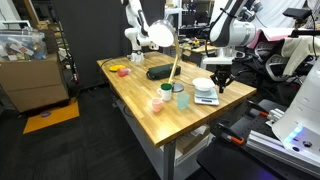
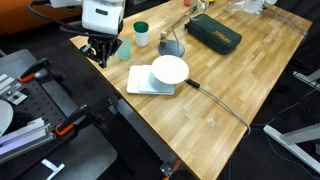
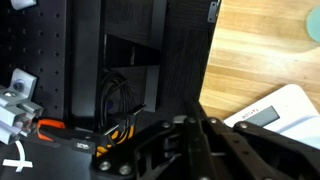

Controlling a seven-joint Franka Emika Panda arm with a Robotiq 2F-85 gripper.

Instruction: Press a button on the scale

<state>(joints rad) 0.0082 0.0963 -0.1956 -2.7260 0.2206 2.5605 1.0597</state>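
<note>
Sitting near the edge of the pale wooden tabletop [image 2: 235, 80], the low white-and-silver kitchen scale [image 2: 138, 83] lies partly under a round white bowl [image 2: 170, 69]. Bare wood stretches beyond it. A pale teal plastic cup [image 2: 125, 48] stands nearby, close to the same edge. The black two-finger gripper [image 2: 103, 52] hangs just off that edge over dark equipment, beside the scale [image 3: 285, 105] and not touching it. In the wrist view its jaws look drawn together, holding nothing.
</note>
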